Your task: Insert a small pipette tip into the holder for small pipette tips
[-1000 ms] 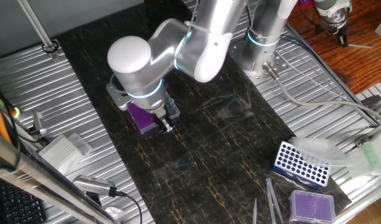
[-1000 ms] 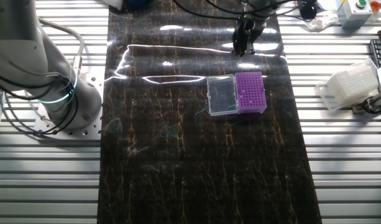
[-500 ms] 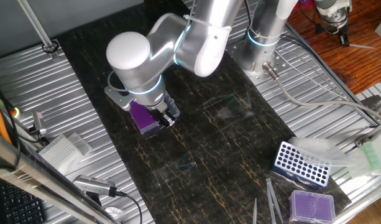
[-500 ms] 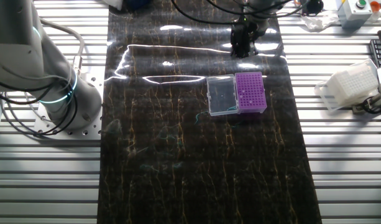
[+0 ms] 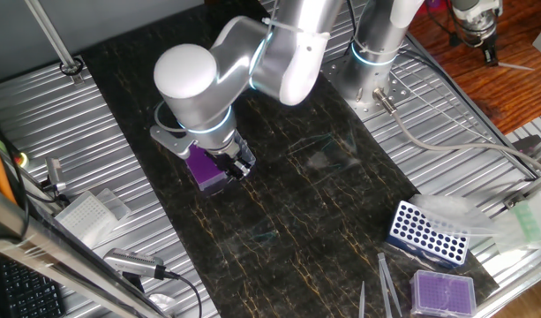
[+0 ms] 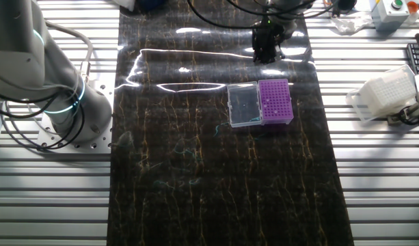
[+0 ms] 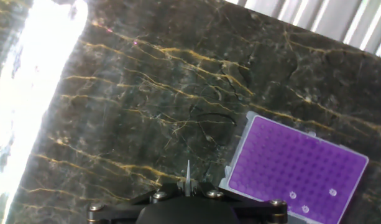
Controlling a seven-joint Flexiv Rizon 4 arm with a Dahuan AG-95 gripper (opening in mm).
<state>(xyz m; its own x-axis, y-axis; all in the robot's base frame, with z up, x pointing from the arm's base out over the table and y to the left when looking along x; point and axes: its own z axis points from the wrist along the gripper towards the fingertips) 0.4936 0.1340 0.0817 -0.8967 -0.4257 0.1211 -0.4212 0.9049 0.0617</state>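
We saw the gripper (image 7: 187,190) at the bottom edge of the hand view, its two dark fingers drawn together on the small pipette tip (image 7: 188,172), a thin clear plastic cone that stuck up from between them like a pale needle. The tip hung above the dark, gold-veined marble-patterned bench (image 7: 146,93), not over the rack.

The holder for small pipette tips (image 7: 299,171), a deep-purple box-shaped rack with a fine grid of tiny holes, lay just to the right of the gripper in the hand view, tilted in the frame. A few of its holes near the lower right edge showed pale dots, which we could not identify.

In the other fixed view the same purple holder (image 6: 275,101) sat on the bench with its clear plastic lid (image 6: 243,105) folded open flat beside it, touching along one edge. The gripper (image 6: 265,49) hovered beyond the rack's far side, apart from it.

In one fixed view the silver arm (image 5: 244,71) bent over the holder (image 5: 204,168) and hid part of it. Well apart, near the bench's corner, stood a blue-and-white rack with large round holes (image 5: 427,233) and a paler lilac rack (image 5: 443,291).
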